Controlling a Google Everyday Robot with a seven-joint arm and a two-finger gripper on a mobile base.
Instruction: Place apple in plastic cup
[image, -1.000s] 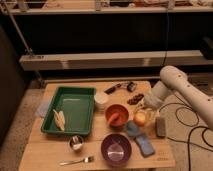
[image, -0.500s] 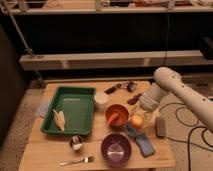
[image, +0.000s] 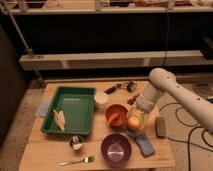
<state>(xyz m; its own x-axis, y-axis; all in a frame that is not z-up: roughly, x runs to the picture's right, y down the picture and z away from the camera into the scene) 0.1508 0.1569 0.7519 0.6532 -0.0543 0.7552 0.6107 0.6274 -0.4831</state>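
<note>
The white robot arm (image: 175, 95) reached in from the right edge of the view and bent downward over the right half of the light wooden table (image: 50, 150). Its gripper (image: 135, 119) pointed down at the table, its fingers opening at the small round yellow-orange apple (image: 133, 122). The apple sat directly above the small light-blue plastic cup (image: 133, 132), of which only a sliver of rim showed beneath the fruit; whether the apple touched the cup could not be told.

Just left of the apple stood the orange bowl (image: 116, 116), with a reddish object lying inside it. Behind and to the left of that bowl stood the white round container (image: 101, 100). The green rectangular plastic tray (image: 80, 107) occupied the left part of the table and held a pale, elongated item (image: 60, 120) near its left side.

At the front of the table stood the purple bowl (image: 116, 149). To its left were the small metal cup (image: 76, 143) and, nearer the front edge, the metal fork (image: 77, 161). To the right of the purple bowl lay the flat blue rectangular block (image: 144, 144), and farther right the grey rectangular block (image: 160, 126). Small dark items (image: 122, 87) lay near the back edge of the table, behind the arm.
</note>
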